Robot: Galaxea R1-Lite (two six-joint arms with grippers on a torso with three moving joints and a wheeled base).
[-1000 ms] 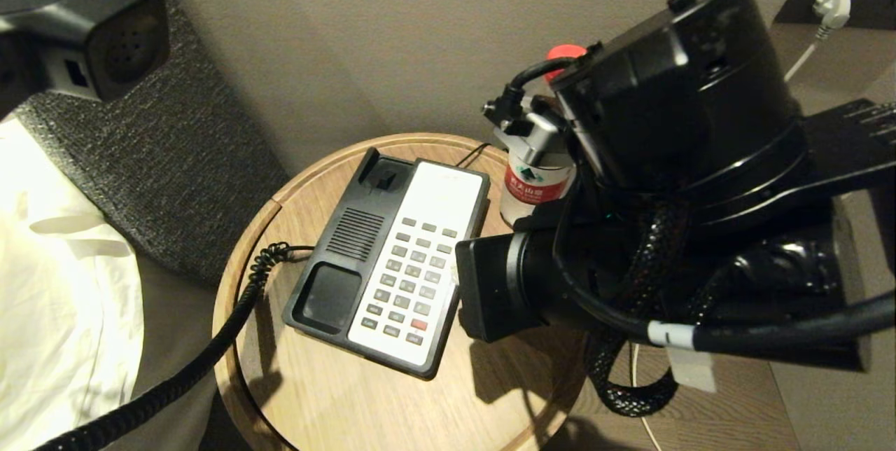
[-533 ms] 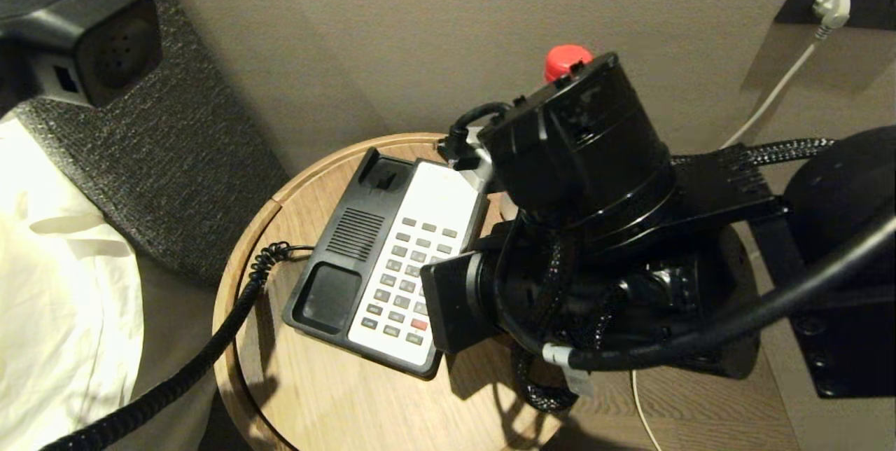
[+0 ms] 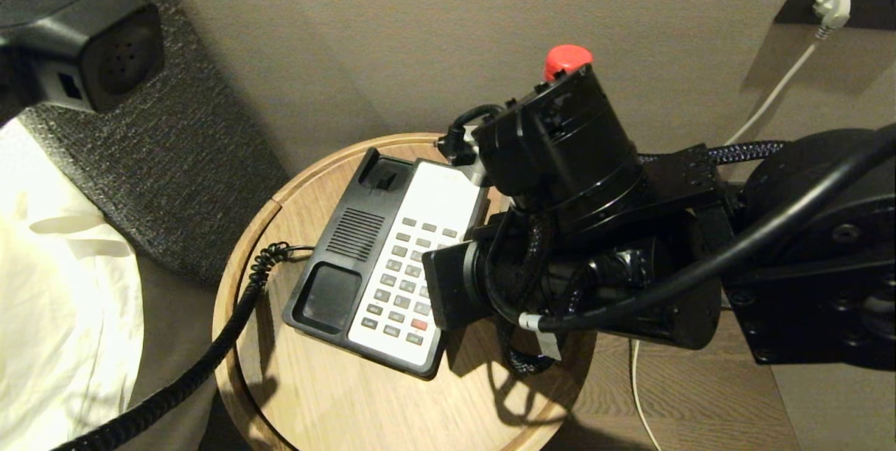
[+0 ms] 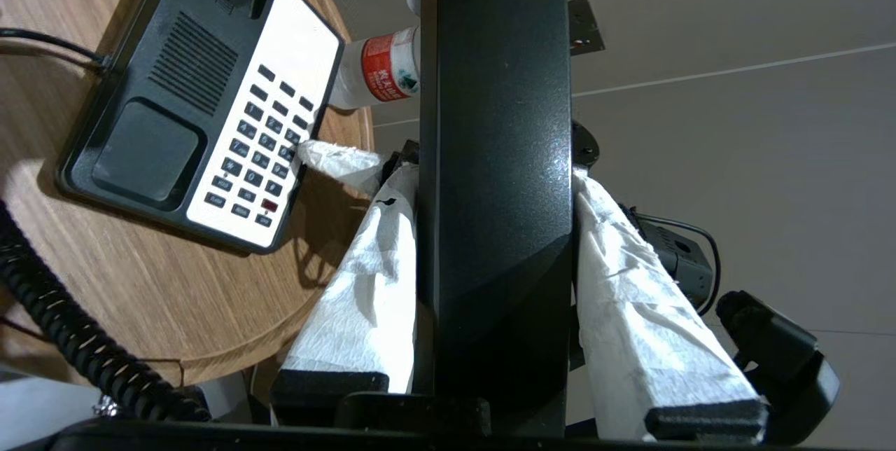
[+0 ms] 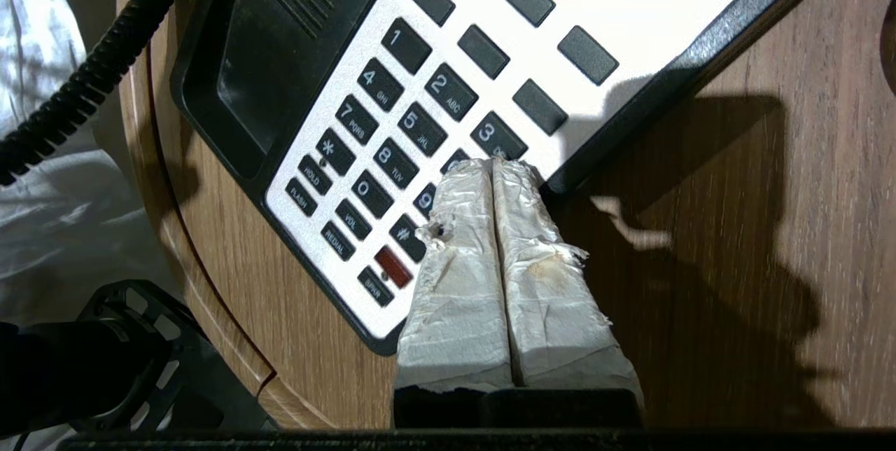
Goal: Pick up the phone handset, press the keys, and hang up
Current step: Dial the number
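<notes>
The black phone handset [image 4: 497,122] is lifted off the base, with my left gripper [image 4: 495,172] shut on its middle between white-wrapped fingers. In the head view its perforated end [image 3: 112,45] shows at the top left. The black-and-white phone base [image 3: 385,262] lies on the round wooden table with its cradle empty. My right gripper [image 5: 493,164] is shut, its wrapped tips pressed together. They sit at the right column of the keys [image 5: 392,136], between 3 and 9. In the head view the right arm [image 3: 560,227] hides that gripper.
The coiled cord [image 3: 210,353] runs from the base off the table's left edge [image 3: 231,339]. A water bottle with a red cap [image 3: 565,59] stands behind the right arm. White bedding [image 3: 63,297] lies at the left. A plug and cable [image 3: 833,3] hang on the wall.
My right arm has swung left and down, bringing its shut fingers over the keypad's right side. The left gripper still holds the handset in about the same place.
</notes>
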